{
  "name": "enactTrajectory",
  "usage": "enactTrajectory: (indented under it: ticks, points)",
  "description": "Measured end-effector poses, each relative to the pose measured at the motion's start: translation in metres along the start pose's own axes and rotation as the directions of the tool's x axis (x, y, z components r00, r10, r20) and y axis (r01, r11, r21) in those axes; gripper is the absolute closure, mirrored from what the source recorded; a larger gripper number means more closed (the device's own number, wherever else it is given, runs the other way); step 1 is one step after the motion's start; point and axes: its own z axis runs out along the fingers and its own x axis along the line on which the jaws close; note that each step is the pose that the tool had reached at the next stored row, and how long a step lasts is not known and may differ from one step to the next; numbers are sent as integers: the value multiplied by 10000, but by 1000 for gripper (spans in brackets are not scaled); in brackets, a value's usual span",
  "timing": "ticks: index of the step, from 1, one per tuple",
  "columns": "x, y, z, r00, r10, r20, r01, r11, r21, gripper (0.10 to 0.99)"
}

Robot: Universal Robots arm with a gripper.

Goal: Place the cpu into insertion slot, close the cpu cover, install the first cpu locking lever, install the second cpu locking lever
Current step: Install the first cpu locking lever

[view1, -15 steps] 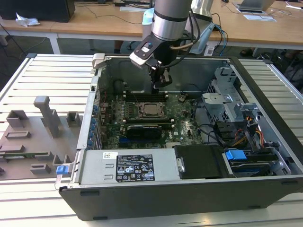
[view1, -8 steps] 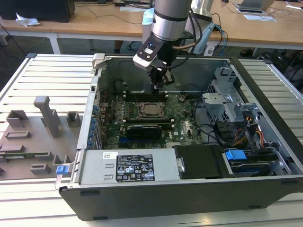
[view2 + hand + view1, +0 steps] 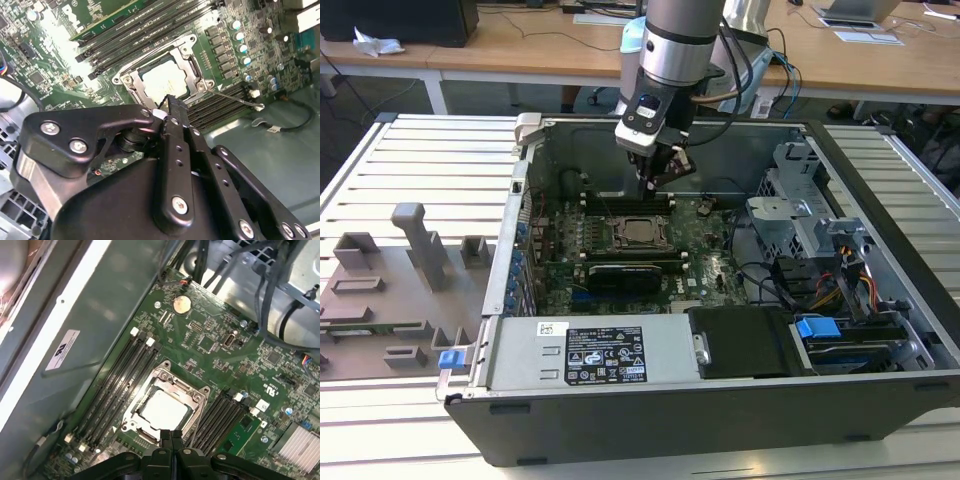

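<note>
Here we are inside the open computer case (image 3: pixel 720 420); the arm hangs over the motherboard (image 3: pixel 705 275) with the gripper (image 3: pixel 653 183) pointing straight down; in the first wrist view its two black fingers (image 3: pixel 167 436) are pressed flat together with nothing between them, so that is a closed, empty pincer; the cpu (image 3: pixel 162 409) sits seated in the insertion slot (image 3: pixel 623 233), silvery top facing up, and the cpu cover (image 3: pixel 173 381) lies down flat around it, the chip showing through the window; so placing and covering look done, by my reading; now the relation that matters: in the exterior view the fingertips hover just above the socket's far edge, toward the back wall of the case, so the socket lies directly below and slightly nearer that camera; in the second wrist view the fingertip (image 3: pixel 172 102) stands right at the cover's rim, very close, though whether it touches I cannot tell; watch the thin metal rod (image 3: pixel 235 98) in that same view; it slants out from the socket's corner over the memory slots (image 3: pixel 220 107), its free end well clear of the frame; I judge that to be a locking lever not yet latched, lying off to one side of the closed fingers, within easy reach.
</note>
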Motion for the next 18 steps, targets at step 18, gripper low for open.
enactTrajectory:
  ticks: [18]
  points:
    - [0, 0, 0, 9765, -2149, 152, 2148, 9766, 96, 980]
